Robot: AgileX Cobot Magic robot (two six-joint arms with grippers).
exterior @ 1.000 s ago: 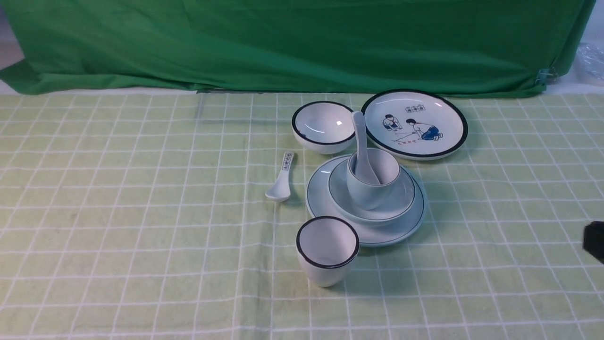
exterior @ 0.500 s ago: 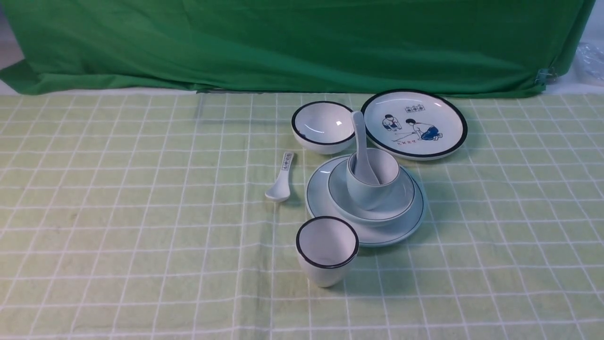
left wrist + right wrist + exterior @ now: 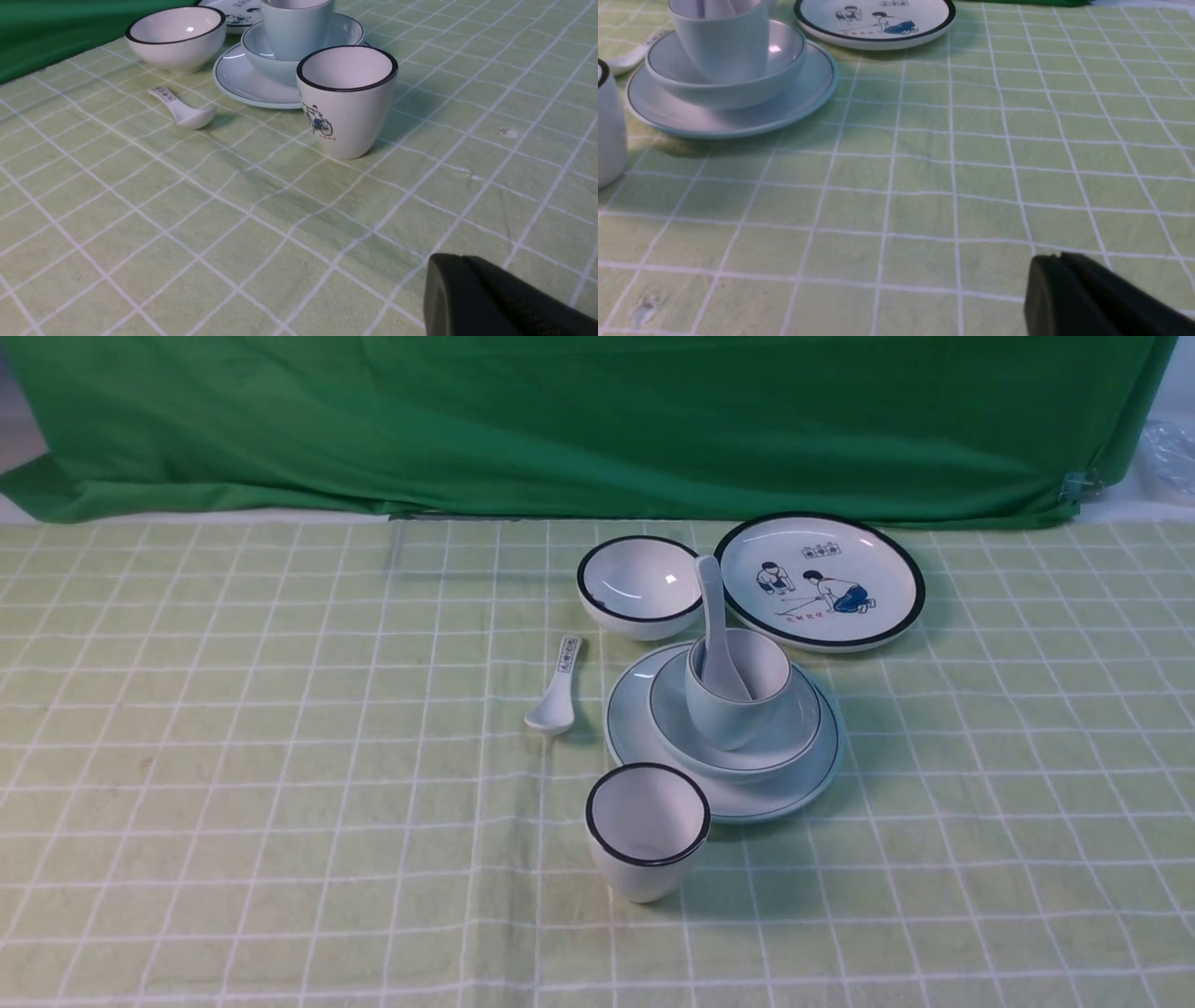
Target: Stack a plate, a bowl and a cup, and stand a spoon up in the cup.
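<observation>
Standing stacked right of centre on our checked cloth point(image 3: 280, 756): plate point(image 3: 635, 728), bowl point(image 3: 794, 728) on it, cup point(image 3: 724, 714) in the bowl, spoon point(image 3: 714, 616) upright in the cup. Our left gripper point(image 3: 472, 289) looks closed, holding nothing. Our right gripper point(image 3: 1064, 289) touches nothing; its jaws are nearly shut.

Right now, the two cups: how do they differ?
The cup has a thin grey rim line; the black-rimmed cup has a bold black rim.
The cup sits in the bowl on the plate; the black-rimmed cup stands on the tablecloth.
The cup holds the spoon; the black-rimmed cup is empty.
The cup looks plain bluish-white; the black-rimmed cup is white with a bicycle print.
Both are upright and handleless.
</observation>
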